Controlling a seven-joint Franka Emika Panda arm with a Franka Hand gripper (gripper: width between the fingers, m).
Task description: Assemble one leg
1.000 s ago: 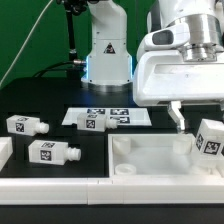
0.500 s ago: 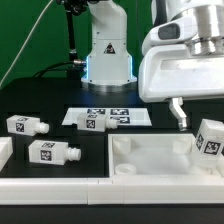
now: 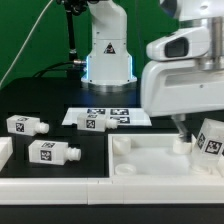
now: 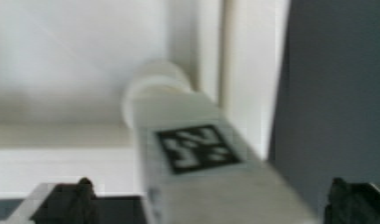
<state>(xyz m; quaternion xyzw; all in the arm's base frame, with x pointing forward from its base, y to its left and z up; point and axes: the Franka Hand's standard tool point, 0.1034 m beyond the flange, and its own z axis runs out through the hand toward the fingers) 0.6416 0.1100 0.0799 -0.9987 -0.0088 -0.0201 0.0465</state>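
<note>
1. White plastic on the black desk (image 3: 60,100), at the exterior view's left: two spare legs lie on their sides, the far-left leg (image 3: 27,125) and the nearer leg (image 3: 53,153). Both are well apart from the tray, and neither is fitted. A white block (image 3: 5,150) at the picture's edge is cut off, so what it is cannot be told.
2. Middle: the marker board (image 3: 105,117) lies flat between the robot base (image 3: 108,50) and the tray (image 3: 150,165). The tray's left corner sockets look bare, though they are small in the picture.
3. Right: the leg (image 3: 209,139) sits tilted at the tray's near right corner, with its tag facing the camera. The arm's bulky white body covers the ground just beside it. Whether the stub end touches a socket cannot be made out.
4. Hand (image 4: 213,198): the wrist view shows two dark fingertips (image 4: 71,197) spread wide. The leg (image 4: 201,147) runs between them and touches neither, so the hand is open and holds nothing. In the exterior view only one finger (image 3: 180,127) shows, just beside the leg; the other is hidden.
5. Judgement: the task is at an early stage. No leg stands in a socket. What is left is to close on the leg, bring it upright, put the stub into a corner socket and seat it.
6. The wrist view is blurred, and no socket can be picked out in it.
</note>
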